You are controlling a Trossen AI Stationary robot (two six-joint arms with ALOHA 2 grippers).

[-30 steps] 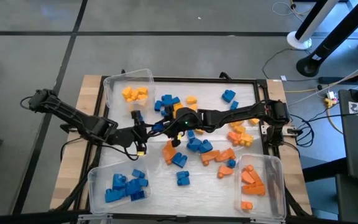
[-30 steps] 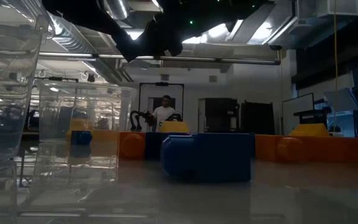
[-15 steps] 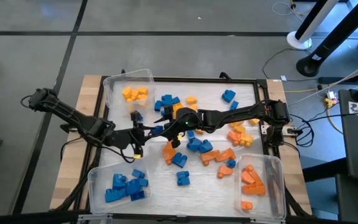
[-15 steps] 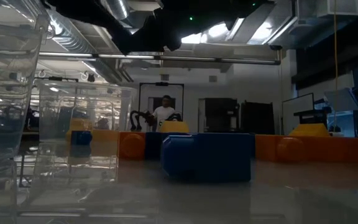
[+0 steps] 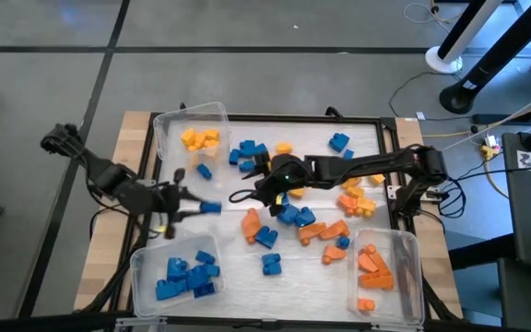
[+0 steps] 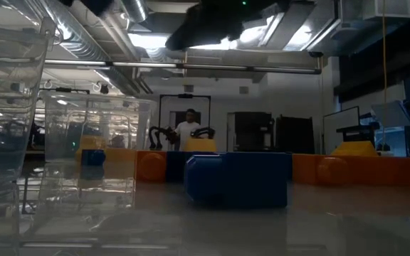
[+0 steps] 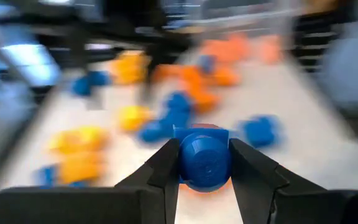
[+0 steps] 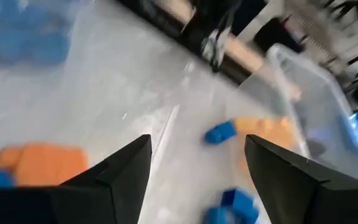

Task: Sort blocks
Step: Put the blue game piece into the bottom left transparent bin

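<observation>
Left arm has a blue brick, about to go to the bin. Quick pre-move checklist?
1. Left gripper shut on blue brick: ok.
2. Brick seated squarely between the fingers: ok in left wrist view.
3. Blue bin open, room inside: ok.
4. Bin holds only blue blocks: ok.
5. Right gripper open, empty, over the central pile, away from the left arm's path: ok.
6. Brick's height above the bin wall: ok.

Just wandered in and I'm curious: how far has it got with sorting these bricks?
Partly done. Three clear bins already hold bricks: yellow, blue and orange. The left gripper is carrying one blue brick. The right gripper is open above the loose pile left mid-table.
</observation>
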